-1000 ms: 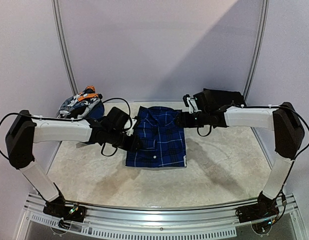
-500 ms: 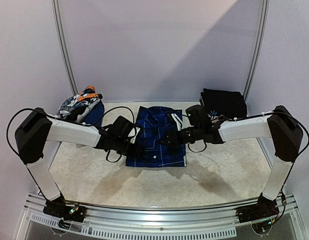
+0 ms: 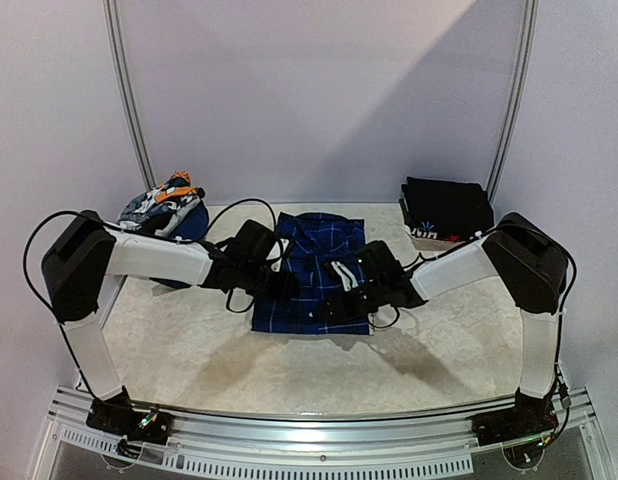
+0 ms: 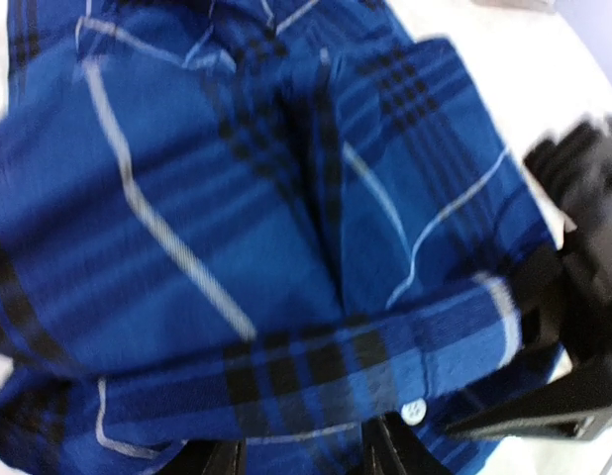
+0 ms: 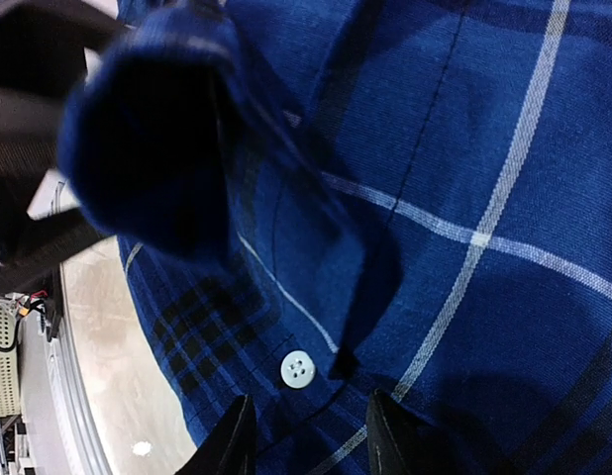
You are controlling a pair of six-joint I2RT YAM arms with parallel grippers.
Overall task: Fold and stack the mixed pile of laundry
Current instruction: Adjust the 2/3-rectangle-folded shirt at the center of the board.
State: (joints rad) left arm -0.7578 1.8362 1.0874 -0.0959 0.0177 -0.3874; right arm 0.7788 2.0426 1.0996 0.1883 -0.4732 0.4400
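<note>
Two tools are working one garment on a pale, mottled beige worktop, with plain lilac walls behind and a slanting patch of light on them. At far left a straight metal pole is rising, and a grey-white-orange patterned bundle is sitting at the back-left corner. The left tool is at a loose fold in the middle of the blue plaid shirt, fingers partly closed on cloth. The shirt is lying mid-worktop, collar away from the arms, hem lying flat. The right tool is at the cloth near the button, in from the hem. Folded black trousers are sitting back-right.
</note>
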